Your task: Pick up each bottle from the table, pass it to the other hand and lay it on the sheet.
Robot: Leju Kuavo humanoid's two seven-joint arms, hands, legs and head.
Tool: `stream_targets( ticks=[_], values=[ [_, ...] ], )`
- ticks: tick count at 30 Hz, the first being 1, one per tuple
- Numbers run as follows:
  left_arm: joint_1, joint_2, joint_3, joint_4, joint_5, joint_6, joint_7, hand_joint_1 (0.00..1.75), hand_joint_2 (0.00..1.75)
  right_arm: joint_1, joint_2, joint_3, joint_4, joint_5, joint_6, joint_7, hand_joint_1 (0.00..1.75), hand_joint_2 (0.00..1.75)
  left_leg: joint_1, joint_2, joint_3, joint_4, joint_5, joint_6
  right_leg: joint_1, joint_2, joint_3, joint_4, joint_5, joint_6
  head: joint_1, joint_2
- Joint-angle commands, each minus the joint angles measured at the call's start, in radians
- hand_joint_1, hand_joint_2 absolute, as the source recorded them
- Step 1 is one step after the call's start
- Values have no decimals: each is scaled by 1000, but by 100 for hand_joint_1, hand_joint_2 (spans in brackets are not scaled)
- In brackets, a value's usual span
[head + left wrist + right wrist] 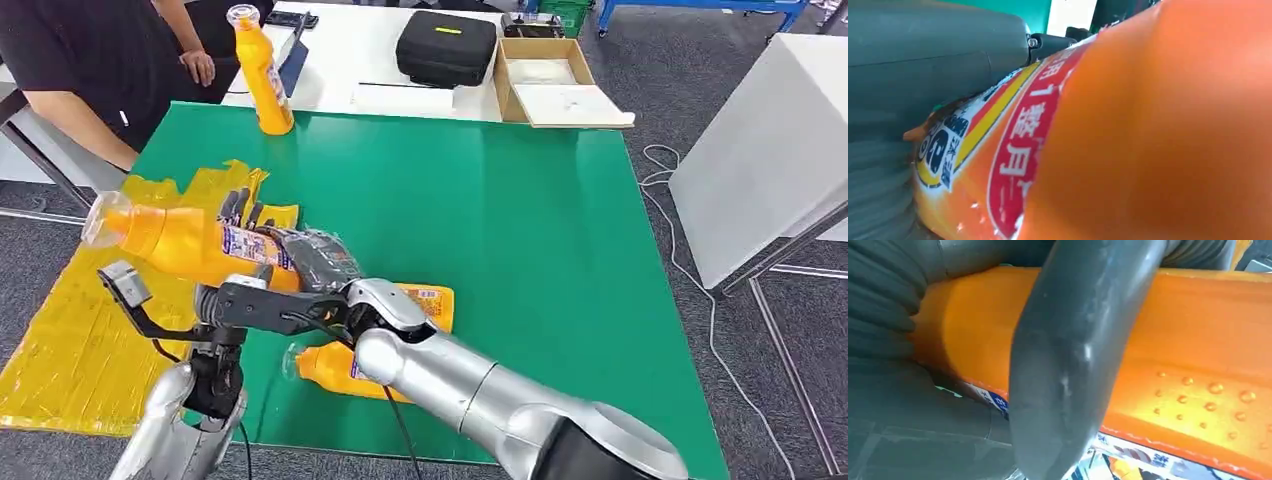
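Held bottle (190, 245) lies sideways in the air above the green table (480, 220), cap end over the yellow sheet (70, 340). Right hand (315, 258) wraps its base end; left hand (238, 208) fingers show behind its label, grip cannot be judged. Second bottle (340, 368) lies on the table under the right arm; third bottle (262, 70) upright at the far edge

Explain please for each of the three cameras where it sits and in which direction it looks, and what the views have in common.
Head view: high on the body, looking forward and down at the green table; both silver arms, left hand and right hand on the held bottle.
Left wrist view: behind the left hand, against the bottle.
Right wrist view: behind the right hand, thumb across the bottle.
All share the held bottle.
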Motion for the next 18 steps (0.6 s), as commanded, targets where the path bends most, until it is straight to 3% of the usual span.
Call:
stream_targets(
  ticks=[1, 18],
  values=[
    [-126, 7, 99, 1, 50, -24, 45, 0, 175, 95, 11, 137, 26, 33, 76, -44, 175, 175, 2, -3, 3, -1, 0, -3, 2, -4, 4, -2, -1, -2, 0, 0],
    [-126, 0, 137, -8, 64, -36, 62, 0, 175, 100, 11, 120, 44, 45, 88, -56, 171, 175, 2, -7, 6, -1, -1, -6, 2, -8, 7, -1, -3, -4, 0, 0]
  ],
)
